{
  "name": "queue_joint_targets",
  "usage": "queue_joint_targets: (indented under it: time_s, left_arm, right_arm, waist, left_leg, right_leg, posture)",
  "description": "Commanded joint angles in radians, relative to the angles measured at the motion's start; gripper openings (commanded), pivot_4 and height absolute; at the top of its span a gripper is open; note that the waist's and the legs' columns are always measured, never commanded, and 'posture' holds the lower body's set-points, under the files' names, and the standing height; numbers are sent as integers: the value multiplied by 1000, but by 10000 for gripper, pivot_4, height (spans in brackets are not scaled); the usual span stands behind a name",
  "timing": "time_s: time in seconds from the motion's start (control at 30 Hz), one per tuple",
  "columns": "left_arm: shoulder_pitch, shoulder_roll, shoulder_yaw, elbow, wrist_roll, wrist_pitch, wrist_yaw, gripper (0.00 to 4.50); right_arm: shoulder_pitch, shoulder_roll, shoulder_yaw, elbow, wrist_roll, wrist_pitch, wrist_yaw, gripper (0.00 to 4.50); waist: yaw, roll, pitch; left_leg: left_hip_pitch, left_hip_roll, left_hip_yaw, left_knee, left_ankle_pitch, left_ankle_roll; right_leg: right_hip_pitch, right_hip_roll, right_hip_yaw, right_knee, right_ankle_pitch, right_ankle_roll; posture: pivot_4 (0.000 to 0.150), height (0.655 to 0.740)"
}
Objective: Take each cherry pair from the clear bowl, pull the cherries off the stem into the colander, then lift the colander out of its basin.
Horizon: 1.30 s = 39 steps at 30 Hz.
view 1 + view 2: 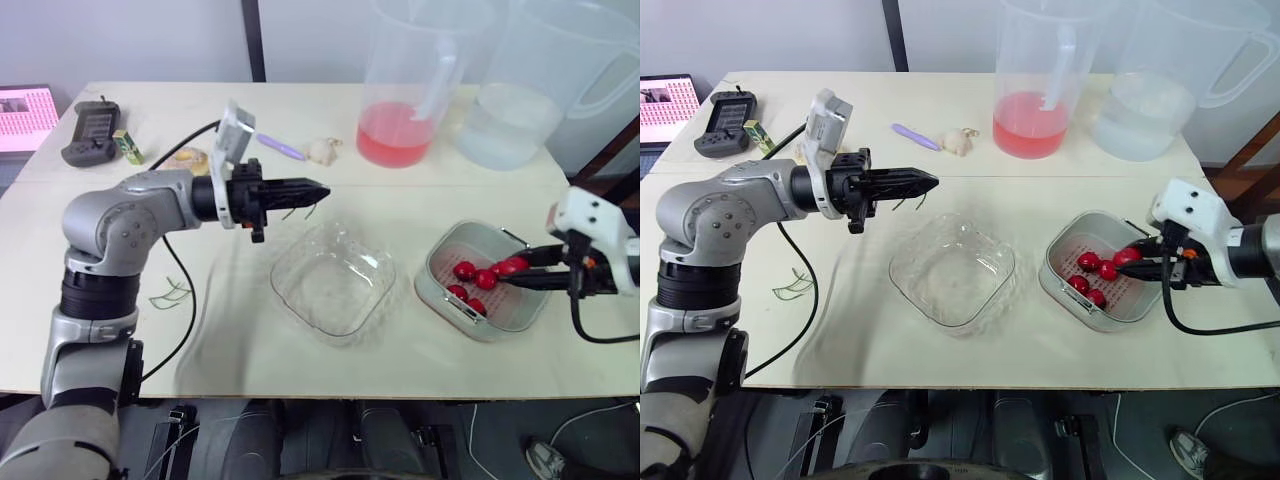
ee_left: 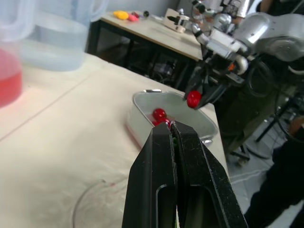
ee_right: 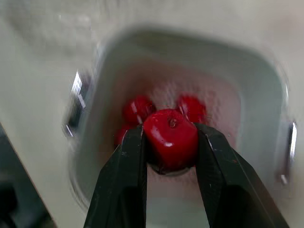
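the cherry (image 3: 170,137) is clamped between the fingers of my right claw (image 1: 1137,262), directly above the colander (image 1: 1110,318) where other cherries lie, so release is straight down. my left claw (image 1: 925,181), beside the empty clear bowl (image 1: 910,275), is pinched together on a bare stem (image 1: 902,205).

Both your end effectors are black. The left end effector (image 1: 322,189) shows a sliver of green stem (image 2: 175,140) between its fingers, and the right end effector (image 1: 518,268) frames a glossy red cherry (image 3: 170,137). More red cherries (image 1: 465,271) sit in the whitish colander (image 1: 432,268), whose floor is dotted with fine holes. The bowl (image 1: 333,278) is clear and the bench (image 1: 300,350) pale cream. The far jug (image 1: 395,133) holds pink-red liquid, and the tool (image 1: 280,147) to its left is lilac.
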Motion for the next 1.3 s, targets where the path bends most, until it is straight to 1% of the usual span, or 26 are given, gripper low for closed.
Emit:
queue_joint_targets:
  time_s: [0.03, 0.07, 0.17, 0.2, 0.3, 0.33, 0.43, 0.57, 0.67, 0.73, 0.8, 0.9, 0.93, 1.1, 1.23, 1.3]
  left_arm:
    - [-10, 15, 24, -9, 14, -26, -17, 0]
    - [-9, 16, 27, -9, 15, -25, -17, 0]
    - [5, 35, 30, -22, 26, -24, -28, 0]
    - [8, 46, 30, -22, 32, -26, -35, 0]
    - [1, 68, 44, -4, 42, -31, -41, 0]
    - [0, 75, 47, -1, 44, -31, -45, 0]
    - [6, 95, 57, -5, 40, -26, -51, 0]
    - [37, 130, 89, -38, 10, 1, -46, 0]
    - [79, 175, 137, -62, -9, 35, -31, 0]
    - [149, 246, 158, -82, 4, 63, -36, 0]
    - [220, 306, 184, -92, 6, 86, -45, 0]
    - [349, 387, 223, -62, 11, 136, -47, 0]
    - [386, 397, 244, -40, 7, 157, -39, 0]
    - [496, 392, 294, 46, 40, 142, 1, 0]
    - [553, 352, 340, 69, 19, 182, 47, 0]
    - [583, 344, 365, 95, 28, 186, 65, 6134]
  right_arm:
    - [29, -1, -2, 32, -106, -111, 20, 13146]
    - [24, 4, 10, 41, -120, -114, 8, 13146]
    - [7, 5, 39, 49, -136, -101, 14, 22811]
    - [2, 3, 45, 50, -138, -96, 21, 27165]
    - [-31, 0, 54, 58, -134, -90, 36, 42289]
    - [-39, -4, 54, 64, -133, -91, 47, 44877]
    - [-71, -11, 33, 94, -113, -88, 90, 44877]
    - [-155, 32, -34, 93, 16, -85, 185, 44877]
    - [-311, 103, -44, 56, 198, 10, 179, 44877]
    - [-446, 164, -15, 21, 332, 85, 155, 44877]
    - [-551, 219, 25, -1, 403, 130, 129, 44877]
    - [-629, 281, 111, -34, 386, 135, 117, 44877]
    - [-642, 298, 137, -43, 379, 135, 115, 44877]
    - [-656, 330, 209, -55, 329, 111, 122, 44877]
    - [-653, 338, 248, -60, 282, 81, 133, 44877]
    - [-655, 343, 255, -66, 277, 80, 132, 45000]
  waist:
    - [0, 0, 0]
    - [-1, 0, 0]
    - [-1, 0, 0]
    - [-1, 0, 0]
    - [1, 0, 0]
    - [1, 0, 0]
    - [2, 0, 0]
    - [1, 0, 0]
    - [-8, 1, 0]
    - [-10, 1, 1]
    - [-17, 1, 1]
    - [-17, 0, 0]
    - [-16, 0, 0]
    - [1, 0, 0]
    - [4, 0, 0]
    - [2, 0, 0]
  left_leg:
    - [0, 0, 0, 0, 0, 0]
    - [0, 0, 0, 0, 0, 0]
    - [0, 0, 0, 0, 0, 0]
    - [0, 0, 0, 0, 0, 0]
    - [0, 0, 0, 0, 0, 0]
    - [0, 0, 0, 0, 0, 0]
    - [0, 0, 0, 0, 0, 0]
    - [0, 0, 0, 1, 0, 0]
    - [1, 1, 0, 0, 0, 0]
    - [2, 1, 0, 0, 0, 0]
    - [4, 2, 0, -1, 0, 0]
    - [5, 2, 0, -1, 0, 0]
    - [5, 2, 0, -1, 0, 0]
    - [4, 0, 3, -1, 0, 0]
    - [1, 0, 3, 0, 0, 0]
    - [0, 0, 3, 0, 0, 0]
  right_leg:
    - [0, 0, 0, 0, 0, 0]
    - [0, 0, 0, 0, 0, 0]
    - [0, 0, 0, 0, 1, -1]
    - [0, 0, 0, 0, 1, -1]
    - [0, 0, 0, 0, 0, -1]
    - [0, 0, 0, 0, 0, -1]
    - [0, 0, 0, 0, 0, -1]
    - [0, 0, 0, 0, 0, -1]
    - [0, 0, 0, 1, 1, 0]
    - [0, 1, 0, 2, 1, 0]
    - [0, 1, 1, 5, 0, -1]
    - [0, 1, 1, 7, 0, -2]
    - [0, 1, 1, 7, -1, -2]
    - [-2, -4, 1, 7, -1, -2]
    - [-3, -5, 0, 6, -1, -2]
    - [-4, -5, 0, 6, 0, -2]
  posture:
    - [1500, 7383]
    - [1500, 7383]
    - [1500, 7383]
    - [1500, 7383]
    - [1500, 7383]
    - [1500, 7383]
    - [1500, 7383]
    - [1500, 7383]
    - [1500, 7383]
    - [1500, 7383]
    - [1500, 7383]
    - [1500, 7383]
    - [1500, 7383]
    - [1500, 7383]
    - [1500, 7383]
    - [1500, 7383]
